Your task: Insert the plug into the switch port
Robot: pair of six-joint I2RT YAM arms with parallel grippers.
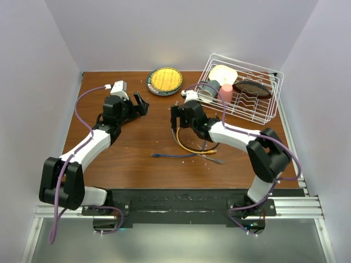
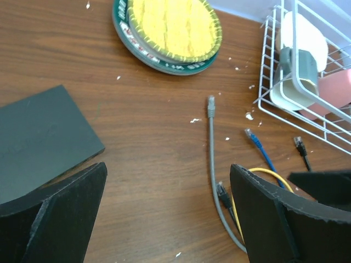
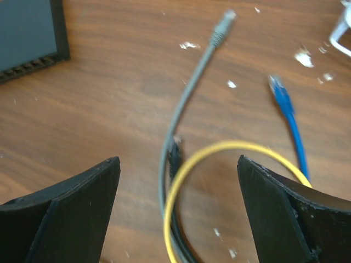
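The black switch box (image 3: 27,30) lies on the wooden table, with its row of ports (image 3: 30,67) along the edge facing the cables; its corner (image 2: 38,137) shows at the left of the left wrist view. Several loose cables lie between the arms: a grey plug (image 2: 210,104) (image 3: 222,24), a blue plug (image 2: 249,133) (image 3: 277,87), a black plug (image 2: 221,190) (image 3: 175,150) and a yellow cable loop (image 1: 192,147) (image 3: 186,175). My left gripper (image 1: 141,104) (image 2: 167,170) is open over bare wood beside the box. My right gripper (image 1: 174,123) (image 3: 178,161) is open above the black plug and the yellow loop, holding nothing.
A round plate with a yellow centre (image 1: 164,81) (image 2: 170,33) sits at the back. A white wire rack (image 1: 241,87) (image 2: 269,82) holding a cup, a pink item and a dark dish stands at the back right. Another black plug (image 2: 298,143) lies near the rack. White crumbs dot the wood.
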